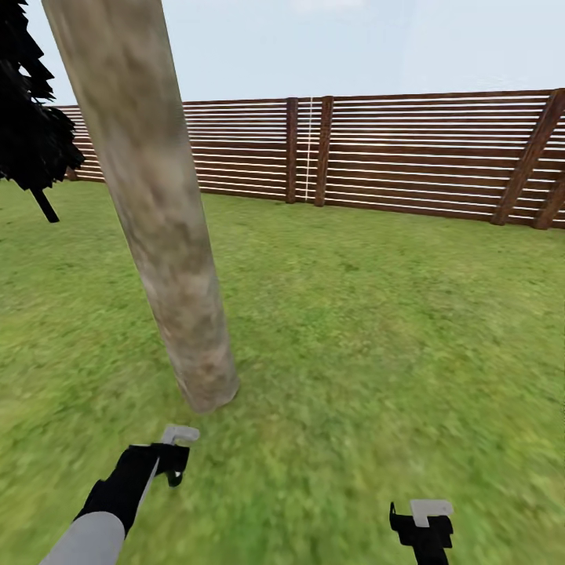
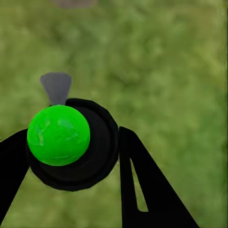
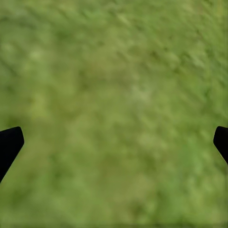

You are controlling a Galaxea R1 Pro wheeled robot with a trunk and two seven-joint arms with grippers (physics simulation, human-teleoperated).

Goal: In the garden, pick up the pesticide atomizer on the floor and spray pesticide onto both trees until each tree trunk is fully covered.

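One thick, pale grey-beige mottled tree trunk [image 1: 169, 235] leans up out of the grass [image 1: 353, 329], its base just ahead of my left arm. My left gripper [image 1: 171, 459] hovers low, a short way in front of that base. In the left wrist view its black fingers [image 2: 142, 180] are shut on the pesticide atomizer [image 2: 97, 156], a round dark bottle with a bright green ball [image 2: 58, 135] on top and a grey nozzle [image 2: 56, 87]. My right gripper [image 1: 424, 522] hangs over bare grass at the lower right, open, its fingertips [image 3: 9, 145] wide apart with nothing between them.
A brown slatted wooden fence [image 1: 392, 157] runs across the far side of the lawn. A black-leaved tree [image 1: 31, 133] with a thin black trunk stands at the far left. Open lawn stretches to the right of the trunk.
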